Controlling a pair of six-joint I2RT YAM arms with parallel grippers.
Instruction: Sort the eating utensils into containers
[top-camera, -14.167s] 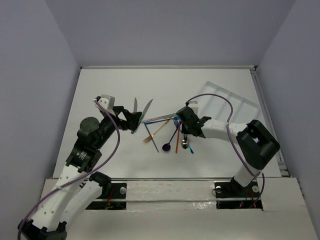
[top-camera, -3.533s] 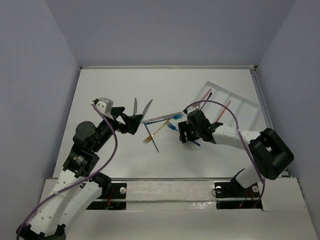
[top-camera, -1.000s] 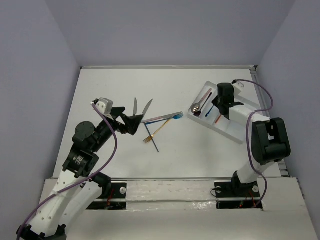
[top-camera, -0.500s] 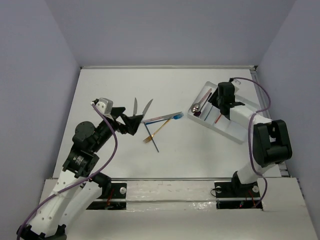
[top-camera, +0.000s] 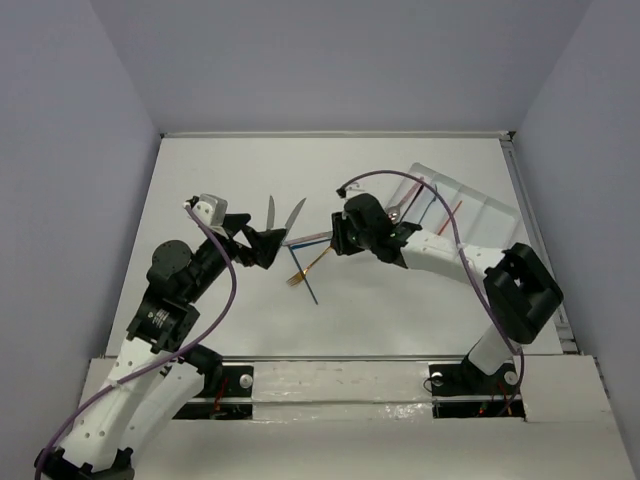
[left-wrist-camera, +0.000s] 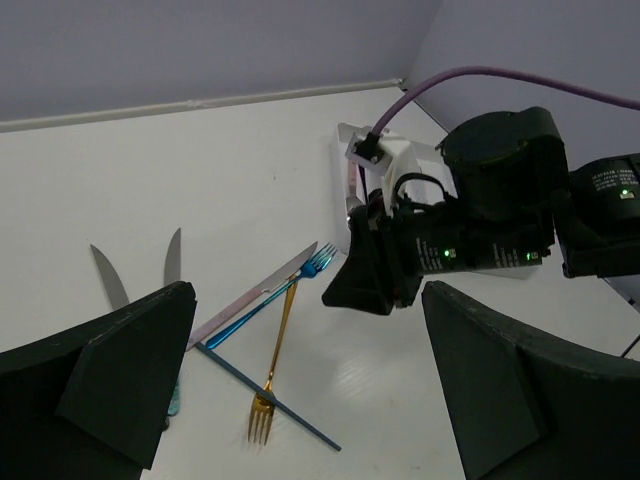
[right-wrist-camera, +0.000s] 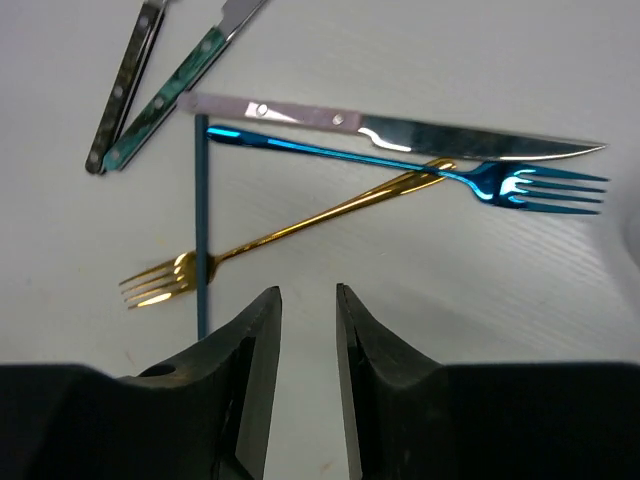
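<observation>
Robotics lab rig, pretty clearly: a white table was boxed in by plain lavender walls, with a left arm and right arm bolted on.

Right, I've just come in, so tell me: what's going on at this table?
Two robot arms are sorting cutlery into a white divided tray, which already holds a few pieces. The right claw hovers empty, jaws slightly apart, at a crossed heap on the table: a gold fork, a blue fork, a pink-handled knife and a thin blue piece. The left claw hangs open near two more knives, holding nothing.
</observation>
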